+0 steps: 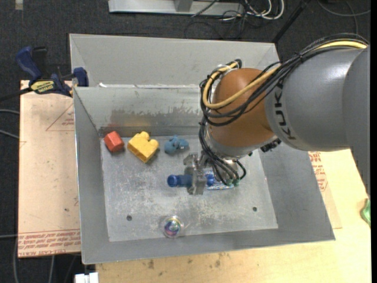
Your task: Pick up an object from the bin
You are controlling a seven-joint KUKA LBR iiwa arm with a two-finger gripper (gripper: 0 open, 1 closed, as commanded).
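Observation:
My gripper (197, 180) is down at the bin floor, right of the middle, under the orange wrist cover. A small dark blue piece (177, 181) lies on the floor running through between the gripper's fingers. A flat white, blue and green thing (222, 184) lies just to the gripper's right, partly hidden by cables. A light blue lumpy toy (175, 145) sits a little behind and to the left of the gripper.
A yellow notched block (143, 146) and a red cube (113, 141) lie near the back left wall. Near the front edge of the floor rests a shiny iridescent ball (171, 227). The arm and its cables cover the bin's right back part.

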